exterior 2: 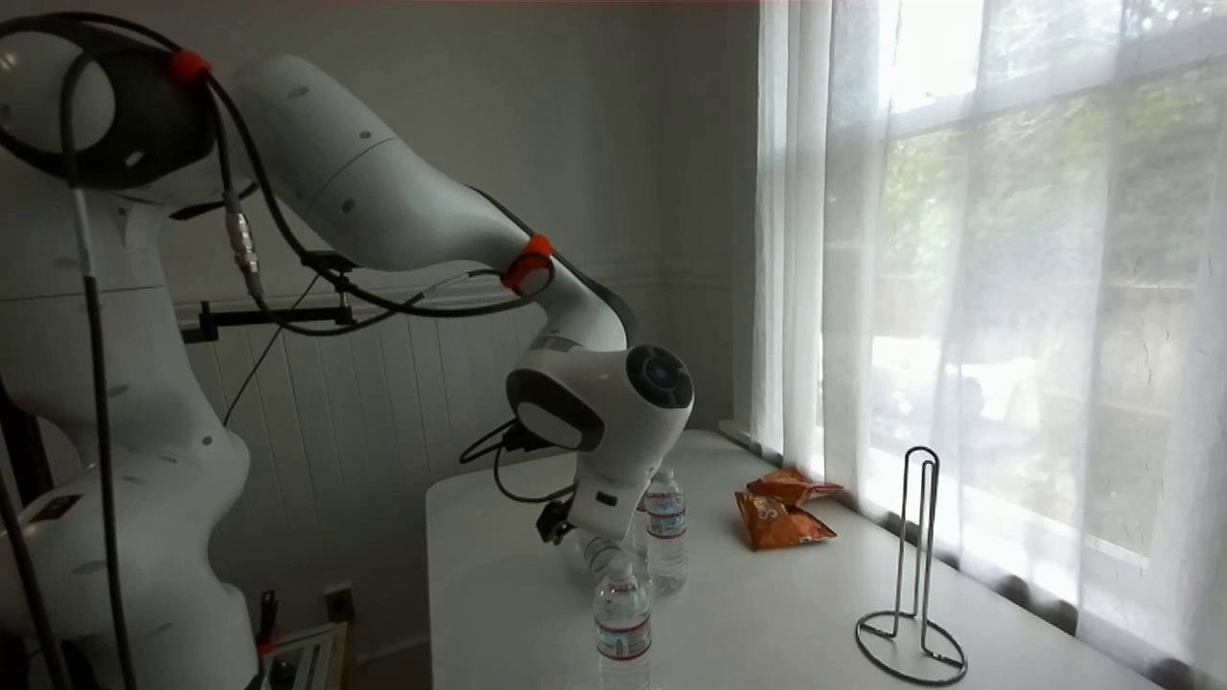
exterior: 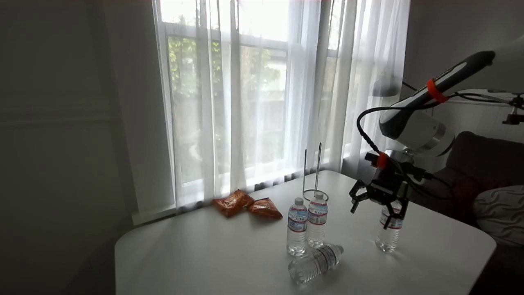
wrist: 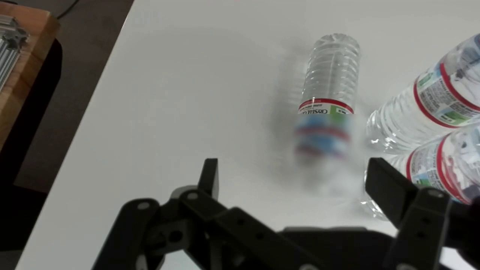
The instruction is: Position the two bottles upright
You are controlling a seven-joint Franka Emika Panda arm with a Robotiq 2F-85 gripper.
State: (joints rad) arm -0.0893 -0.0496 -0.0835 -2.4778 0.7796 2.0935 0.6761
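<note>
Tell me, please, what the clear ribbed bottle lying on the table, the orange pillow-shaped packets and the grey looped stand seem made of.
Clear ribbed bottle: seemingly thin, glossy plastic; transparent, with highlights along its ridges.
Orange pillow-shaped packets: likely plastic or foil film, somewhat shiny; creases show.
Grey looped stand: probably smooth metal rod, thin and bent, with faint sheen; coating possible.

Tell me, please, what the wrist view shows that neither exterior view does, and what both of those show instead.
Only the wrist view shows readable black lettering on the label of the clear, ribbed plastic bottle lying on its side.

Only the exterior views show two crinkled orange snack packets, a dark wire holder with a ring base, sheer white curtains and the white robot arm.

All share that lying bottle, partly hidden in an exterior view, similar upright bottles and the white tabletop.
</note>
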